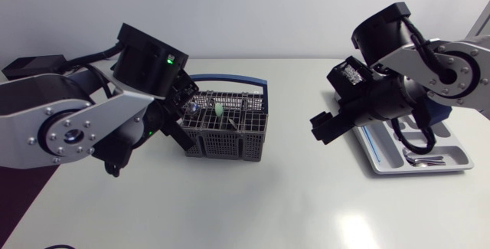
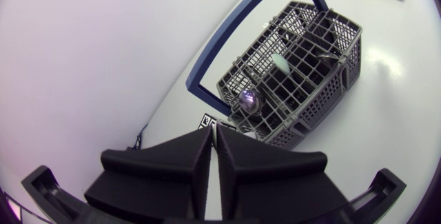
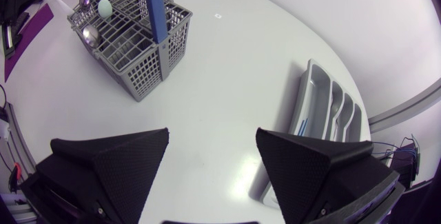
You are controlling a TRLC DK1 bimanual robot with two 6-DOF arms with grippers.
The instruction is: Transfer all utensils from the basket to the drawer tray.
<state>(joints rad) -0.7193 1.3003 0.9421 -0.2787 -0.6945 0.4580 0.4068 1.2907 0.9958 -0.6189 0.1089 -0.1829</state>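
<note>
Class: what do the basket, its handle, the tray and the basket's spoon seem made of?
Basket: likely moulded plastic, matte grey, fine grid walls. Handle: probably plastic, smooth blue. Tray: pale grey plastic, it seems, slight sheen, rounded compartments. Spoon: apparently polished metal, mirror-bright bowl.

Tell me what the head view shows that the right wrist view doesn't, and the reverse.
Only the head view: the silver-grey links of the right arm, and silver metal utensils lying in the grey plastic drawer tray. Only the right wrist view: the right gripper from behind, black wedge fingers wide apart, nothing between them. Both: the grey slotted plastic basket with a blue handle, a pale green utensil in it, and the tray.
</note>
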